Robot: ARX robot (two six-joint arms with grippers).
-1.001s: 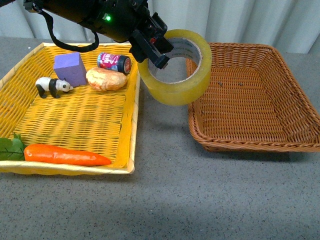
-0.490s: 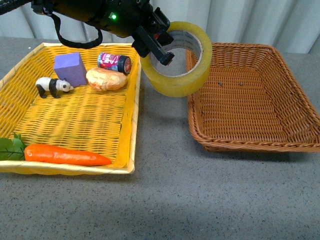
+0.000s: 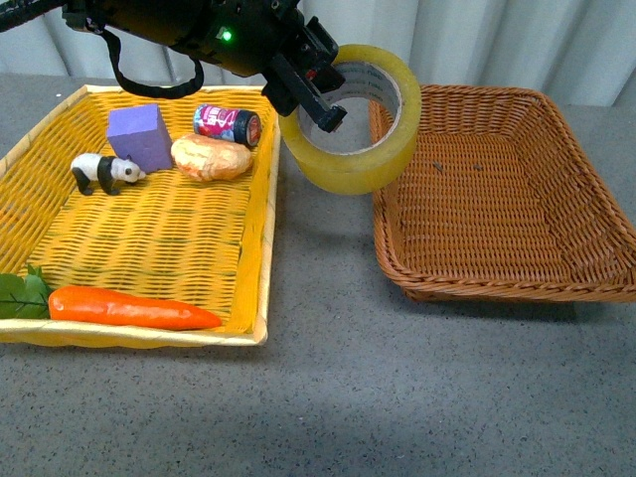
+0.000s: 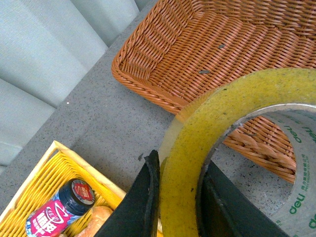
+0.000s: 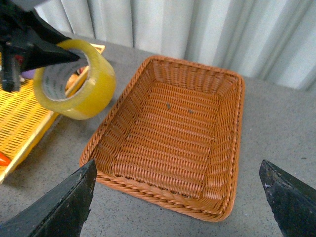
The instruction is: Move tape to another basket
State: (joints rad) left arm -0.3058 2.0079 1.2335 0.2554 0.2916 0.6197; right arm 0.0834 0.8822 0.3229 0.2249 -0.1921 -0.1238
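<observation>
The tape, a wide yellow roll with a white printed core, hangs in the air over the grey strip between the two baskets, close to the brown basket's left rim. My left gripper is shut on the roll's wall, one finger inside the core and one outside. The left wrist view shows the tape pinched in the left gripper. The brown wicker basket on the right holds nothing. My right gripper stands open away from the basket, with the tape off to one side.
A yellow woven basket on the left holds a purple block, a toy panda, a bread roll, a small can, a carrot and a green leaf. Grey curtains hang behind the table.
Over the last second my left gripper lifted the tape a little and carried it slightly toward the brown basket. In the last half second it has barely moved.
</observation>
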